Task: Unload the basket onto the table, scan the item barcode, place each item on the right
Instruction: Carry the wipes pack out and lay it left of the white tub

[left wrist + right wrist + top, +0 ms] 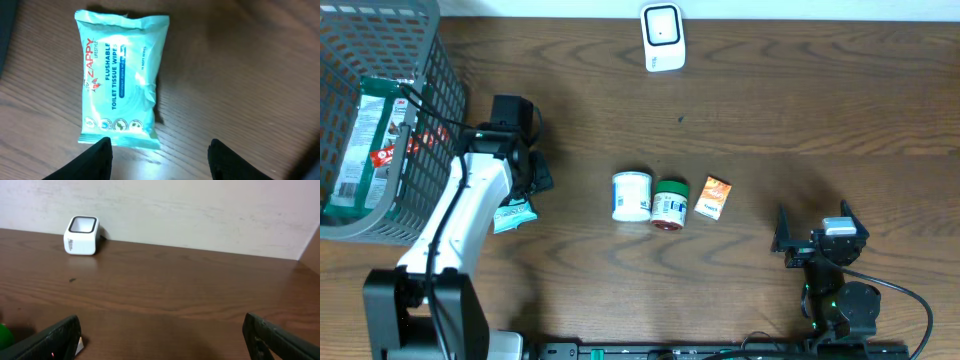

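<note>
Picking up the item appears to be the step in hand, since nothing is yet at the scanner (662, 37), which stands at the far edge of the table (770, 130), well apart from everything else. The left pincer (161, 152) is seen spread apart and empty over a packet of wipes (120, 80), which lies flat on the wood just beside the basket (430, 110). In the left wrist view the packet is set ahead of the two fingertips and toward the left one. Its near sealed edge is just beyond that fingertip, and no part of it is between the jaws. No contact is shown. The printed face is turned up and no barcode can be made out on it, so the code is judged likely to be on the underside.

The next move, it is judged, calls for the pincer to be shifted forward and lowered until the packet is straddled, then closed on it. The soft film may crumple or slip. The packet would then have to be carried to the scanner with the barcode side turned to the window. The right pincer (160, 340) is seen wide and empty at the near right of the table, facing the scanner.
</note>
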